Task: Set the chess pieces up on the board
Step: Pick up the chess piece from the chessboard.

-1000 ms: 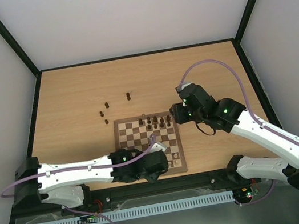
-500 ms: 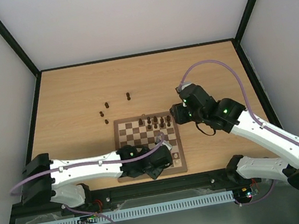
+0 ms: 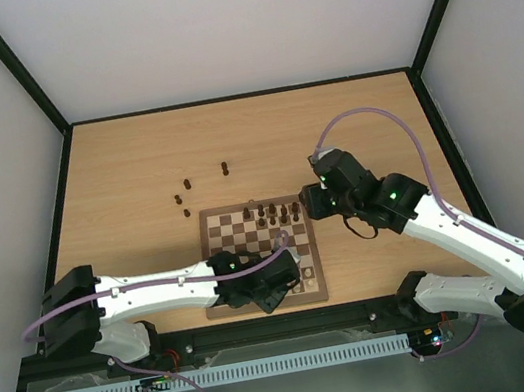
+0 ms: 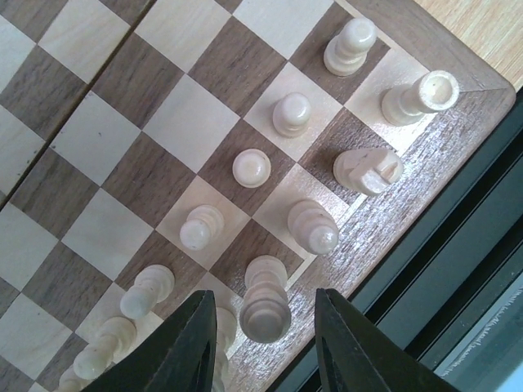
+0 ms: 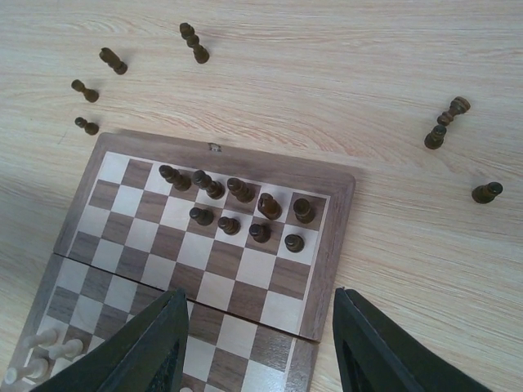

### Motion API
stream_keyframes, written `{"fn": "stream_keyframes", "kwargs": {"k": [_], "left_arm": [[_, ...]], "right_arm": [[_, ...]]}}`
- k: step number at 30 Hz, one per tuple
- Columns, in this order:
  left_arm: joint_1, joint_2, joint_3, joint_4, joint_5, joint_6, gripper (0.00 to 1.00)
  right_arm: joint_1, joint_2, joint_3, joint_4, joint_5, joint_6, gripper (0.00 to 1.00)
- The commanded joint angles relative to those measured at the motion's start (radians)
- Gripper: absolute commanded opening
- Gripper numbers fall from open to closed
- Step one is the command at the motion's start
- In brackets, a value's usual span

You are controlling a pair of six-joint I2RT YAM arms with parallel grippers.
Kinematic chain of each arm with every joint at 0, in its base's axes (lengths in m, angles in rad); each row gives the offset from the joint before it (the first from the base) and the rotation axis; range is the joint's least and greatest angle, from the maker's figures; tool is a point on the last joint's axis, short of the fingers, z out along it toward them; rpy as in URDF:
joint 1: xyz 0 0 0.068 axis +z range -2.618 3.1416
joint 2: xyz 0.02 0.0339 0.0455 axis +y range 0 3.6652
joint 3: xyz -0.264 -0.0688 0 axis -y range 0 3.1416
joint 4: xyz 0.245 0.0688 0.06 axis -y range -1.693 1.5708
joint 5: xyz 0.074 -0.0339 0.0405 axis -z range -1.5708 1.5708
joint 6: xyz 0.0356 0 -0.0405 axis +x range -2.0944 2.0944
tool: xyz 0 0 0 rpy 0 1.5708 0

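The board (image 3: 239, 236) lies in front of the arms, and several dark chess pieces (image 5: 237, 189) stand in two rows at its far right corner. Loose dark pieces lie on the table beyond it: four (image 5: 194, 42) at the far left, a tall one (image 5: 445, 122) and a pawn (image 5: 487, 193) to the right. My left gripper (image 4: 263, 296) is low over the middle of the board's near edge. Its fingers straddle a cream piece (image 4: 265, 320) with a gap on each side, so it is open. My right gripper (image 5: 260, 296) hovers open over the board's right half, holding nothing.
Several cream chessmen (image 4: 292, 113) crowd the near edge squares around the left fingers. The black frame rail (image 4: 458, 269) runs just past the board's near edge (image 4: 384, 237). Four loose dark pieces (image 3: 187, 212) lie on the wooden tabletop (image 3: 135, 168) left of the board's far edge.
My left arm has slid slightly right along the middle of the board's near edge and its jaws have narrowed around the cream piece. The right arm has barely moved.
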Motion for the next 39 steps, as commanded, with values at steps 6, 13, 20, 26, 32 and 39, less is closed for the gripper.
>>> {"fn": "stream_keyframes", "kwargs": {"k": [6, 13, 20, 26, 32, 39], "left_arm": [[0.006, 0.025, -0.027, 0.008, 0.033, 0.015, 0.33], [0.010, 0.035, -0.028, 0.004, 0.030, 0.012, 0.28], [0.017, 0.045, -0.002, -0.007, 0.014, 0.022, 0.14], [0.021, 0.022, 0.053, -0.048, -0.008, 0.029, 0.07], [0.021, -0.069, 0.182, -0.165, -0.048, 0.008, 0.06], [0.024, -0.222, 0.342, -0.392, -0.209, -0.097, 0.07]], "right_arm": [[-0.005, -0.019, -0.020, -0.028, 0.019, 0.005, 0.50], [-0.005, -0.031, -0.024, -0.032, 0.020, 0.005, 0.50], [-0.004, -0.037, -0.027, -0.033, 0.018, 0.008, 0.50], [-0.005, -0.037, -0.027, -0.034, 0.020, 0.008, 0.50], [-0.006, -0.031, -0.022, -0.036, 0.011, 0.006, 0.50], [-0.001, 0.021, -0.009, -0.039, -0.201, -0.037, 0.54]]}}
